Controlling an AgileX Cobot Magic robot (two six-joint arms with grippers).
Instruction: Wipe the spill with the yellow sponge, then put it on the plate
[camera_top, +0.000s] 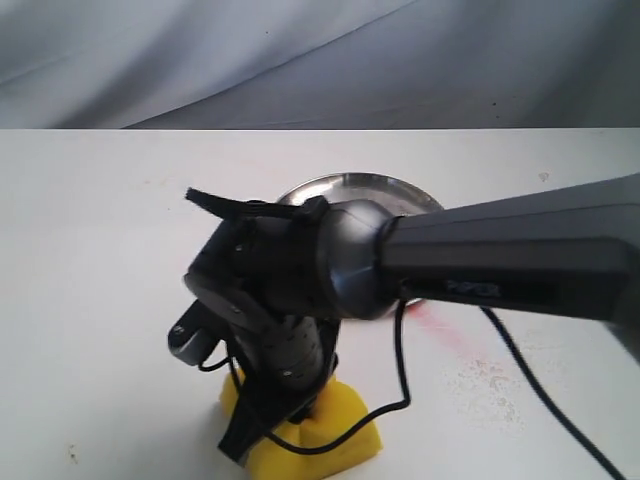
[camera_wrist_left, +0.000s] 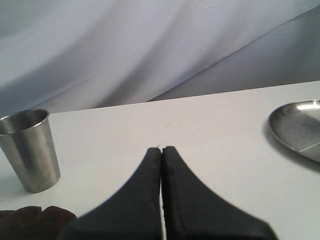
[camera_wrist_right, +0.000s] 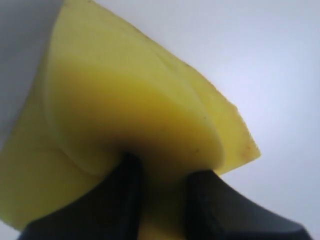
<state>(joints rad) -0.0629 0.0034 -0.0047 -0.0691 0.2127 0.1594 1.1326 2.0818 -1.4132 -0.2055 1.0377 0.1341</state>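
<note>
The yellow sponge (camera_top: 340, 432) lies on the white table near its front edge. My right gripper (camera_top: 262, 415) points down into the sponge and is shut on it, pinching the foam so that it bulges. In the right wrist view the sponge (camera_wrist_right: 125, 110) fills the picture, squeezed between the black fingers (camera_wrist_right: 127, 190) of the right gripper (camera_wrist_right: 162, 170). The silver plate (camera_top: 350, 188) sits behind the arm, partly hidden by it. The spill shows in the exterior view. My left gripper (camera_wrist_left: 161, 149) is shut and empty, hovering over bare table, with the plate (camera_wrist_left: 300, 127) off to one side.
A pinkish-red streak (camera_top: 440, 325) marks the table under the right arm, with pale specks (camera_top: 490, 385) nearby. A black cable (camera_top: 400, 350) hangs beside the sponge. A steel cup (camera_wrist_left: 30, 150) and a dark brown object (camera_wrist_left: 30, 220) stand near the left gripper.
</note>
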